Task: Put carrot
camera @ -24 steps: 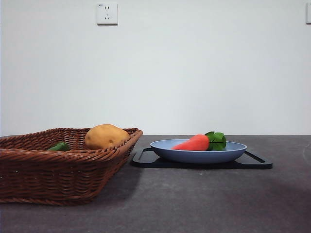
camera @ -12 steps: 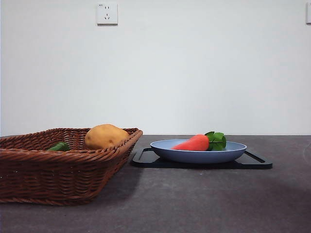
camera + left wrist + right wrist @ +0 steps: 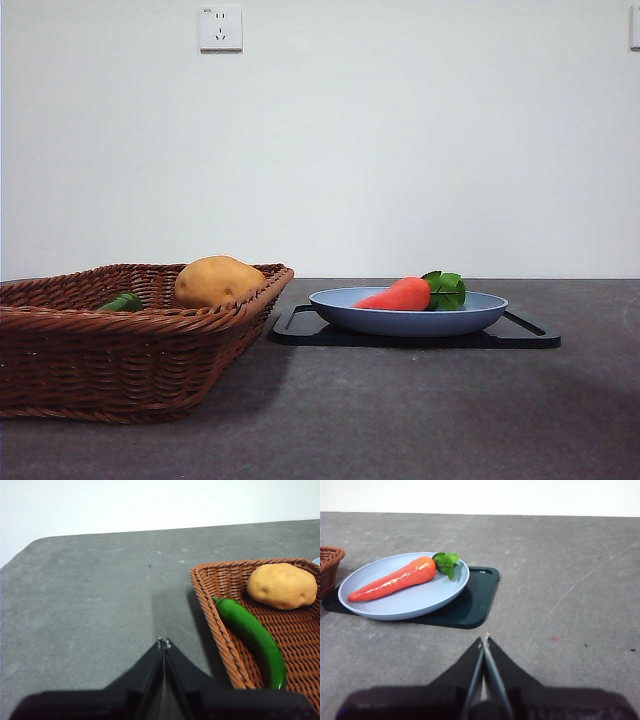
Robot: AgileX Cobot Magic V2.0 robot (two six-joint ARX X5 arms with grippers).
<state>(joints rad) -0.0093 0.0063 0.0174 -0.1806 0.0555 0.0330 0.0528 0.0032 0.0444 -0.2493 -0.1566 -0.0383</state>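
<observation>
The orange-red carrot [image 3: 400, 295] with green leaves lies in a pale blue plate [image 3: 340, 312] on a dark tray [image 3: 300, 330], right of centre in the front view. It also shows in the right wrist view [image 3: 395, 579], lying across the plate [image 3: 410, 607]. My right gripper [image 3: 484, 642] is shut and empty, above the table some way short of the tray. My left gripper [image 3: 163, 644] is shut and empty, above bare table beside the wicker basket [image 3: 220, 630]. Neither gripper shows in the front view.
The brown wicker basket [image 3: 60, 350] stands at the left and holds a tan potato [image 3: 217, 280] and a green pepper [image 3: 122, 302]. In the left wrist view the potato [image 3: 281, 585] and pepper [image 3: 252, 635] lie inside it. The dark tray [image 3: 475, 605] sits under the plate.
</observation>
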